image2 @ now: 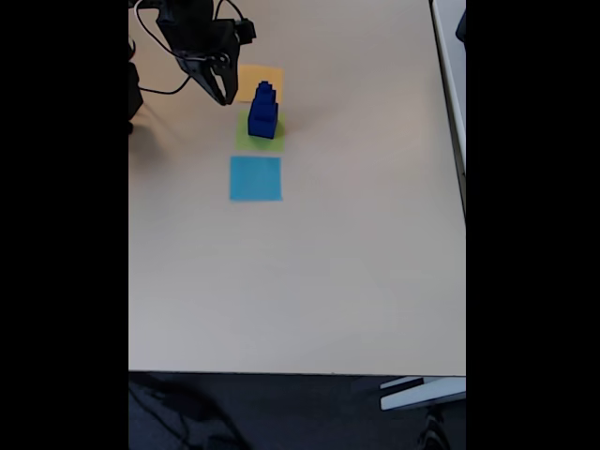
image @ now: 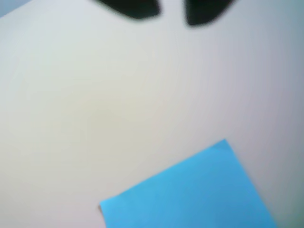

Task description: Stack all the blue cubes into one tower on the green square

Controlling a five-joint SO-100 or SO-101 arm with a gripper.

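Bare table, cube tower on green square.

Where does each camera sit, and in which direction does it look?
Wrist view: rides on the arm, looks down at the bare table and the light-blue square; the two dark jaws of the gripper enter at the top edge.
Fixed view: sits high above the table, looking down; shows the arm and gripper at the top left, beside the blue cubes stacked on the green square, with an orange-yellow square behind.
Shared: the table, the gripper and the light-blue square.
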